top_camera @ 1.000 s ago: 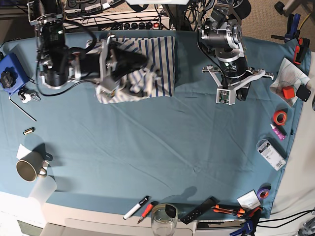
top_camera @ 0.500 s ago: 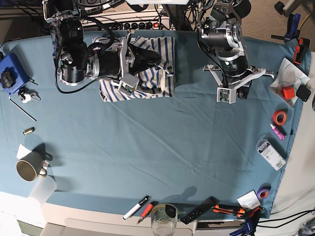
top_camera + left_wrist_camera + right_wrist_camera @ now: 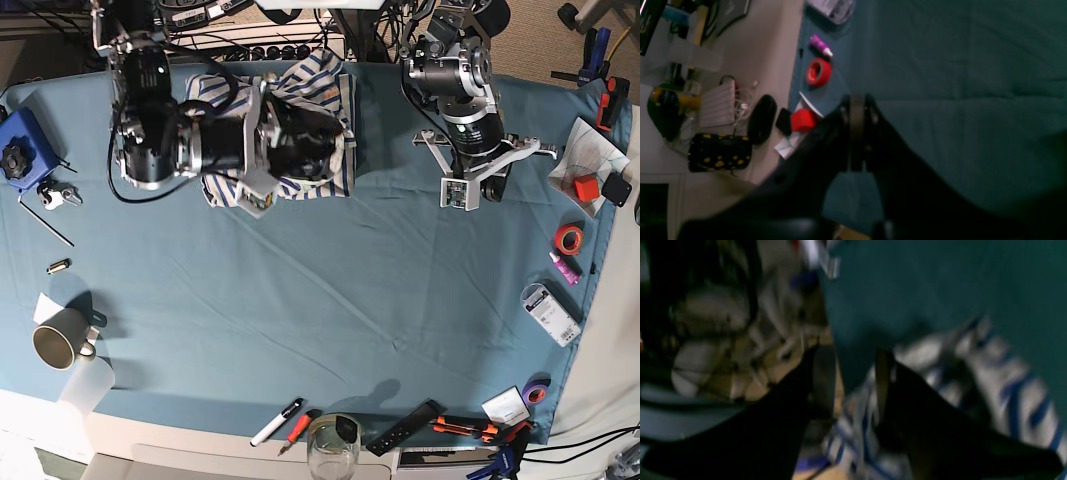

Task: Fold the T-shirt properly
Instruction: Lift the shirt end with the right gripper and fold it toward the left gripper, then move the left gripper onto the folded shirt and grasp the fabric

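The right gripper (image 3: 853,380) has its two dark jaws standing apart with a clear gap between them, and nothing is pinched in that gap; through it shows the teal cloth-covered desk (image 3: 940,283) and, just under the tips, the white cotton T-shirt with thin blue stripes (image 3: 990,383), blurred in the right wrist view. The left gripper (image 3: 856,110) has its jaws pressed together on nothing, hanging above bare teal cloth. In the base view the right gripper (image 3: 322,125) lies sideways over the T-shirt (image 3: 320,85), which sits bunched and partly folded against the far edge of the desk (image 3: 330,300), left of the middle, with much of it hidden under the arm's black and silver body. The left gripper (image 3: 492,188) hangs over the far right part of the desk, well apart from the shirt. Near the right edge lie a red roll of tape (image 3: 570,238), a small purple tube (image 3: 564,266) just beside it, a red cube (image 3: 585,187) on a sheet of white paper, and a clear plastic packet (image 3: 551,313). At the left edge stand a blue box with a black knob (image 3: 20,150) and, nearer the front corner, a cream ceramic mug (image 3: 58,343). Along the front edge are a white marker pen (image 3: 276,421), a clear drinking glass (image 3: 333,445) and a black remote control (image 3: 402,427).
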